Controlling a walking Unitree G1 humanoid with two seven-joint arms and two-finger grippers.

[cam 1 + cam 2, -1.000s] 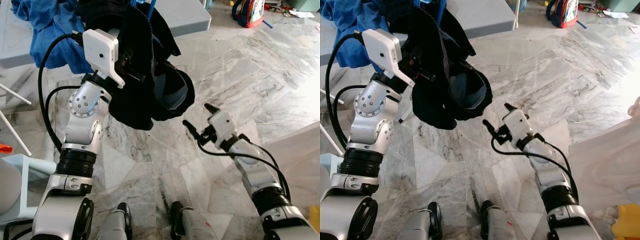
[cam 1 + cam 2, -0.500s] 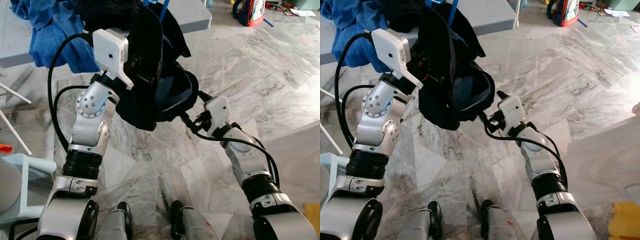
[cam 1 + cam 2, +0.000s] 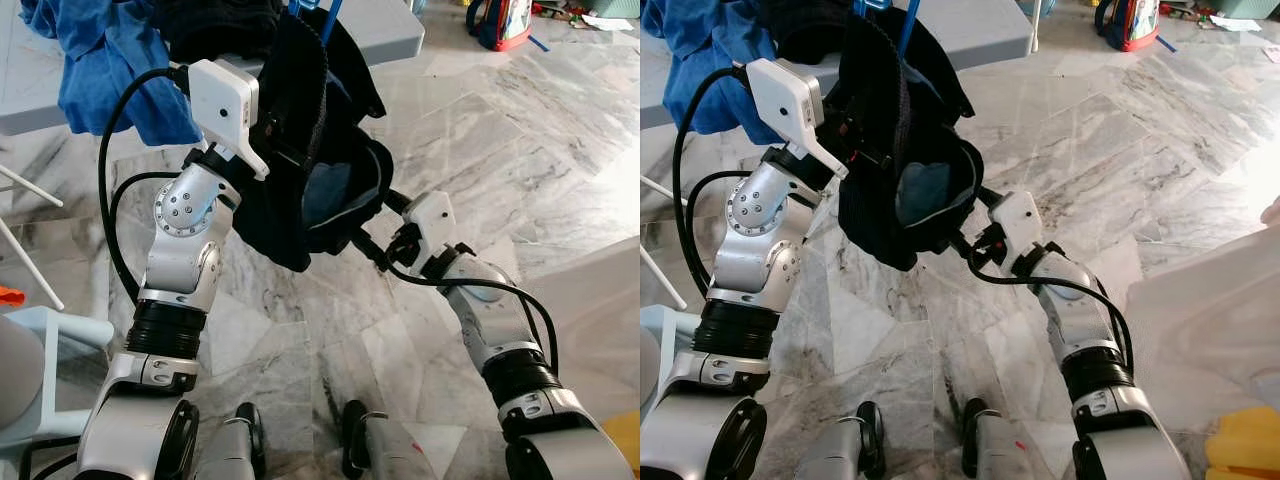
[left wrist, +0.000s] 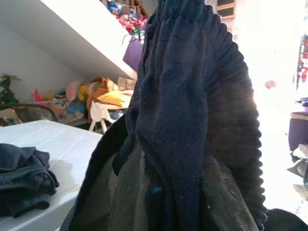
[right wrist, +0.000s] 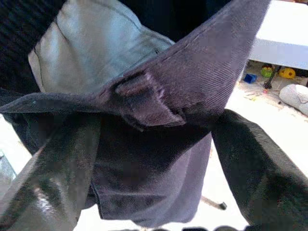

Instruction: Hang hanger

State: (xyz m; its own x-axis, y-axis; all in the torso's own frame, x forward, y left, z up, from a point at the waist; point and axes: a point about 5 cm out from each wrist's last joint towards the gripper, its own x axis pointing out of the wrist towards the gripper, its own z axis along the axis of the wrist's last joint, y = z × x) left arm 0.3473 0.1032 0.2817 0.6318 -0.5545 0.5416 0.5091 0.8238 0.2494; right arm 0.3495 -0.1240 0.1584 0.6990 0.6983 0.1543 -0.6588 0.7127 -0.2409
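A dark navy corduroy garment (image 3: 300,120) hangs in a bunch from my raised left arm, with the tip of a blue hanger (image 3: 328,15) poking out above it. My left gripper (image 4: 168,207) is buried in the fabric and shut on a thick fold of it. A pale lining (image 5: 91,53) shows inside the garment's opening. My right gripper (image 3: 378,222) is at the garment's lower right edge, open, one finger on each side of the hem near a small belt loop (image 5: 144,98).
A grey table (image 3: 385,30) stands behind, with blue cloth (image 3: 110,60) draped over its left end. A backpack (image 3: 500,22) sits on the marble floor at the back right. A pale blue stool (image 3: 50,330) is at my left, a white surface (image 3: 600,300) at my right.
My right arm has risen up and to the left, from open floor to the garment's hem, which now lies between its fingers. The left arm and garment shifted slightly right.
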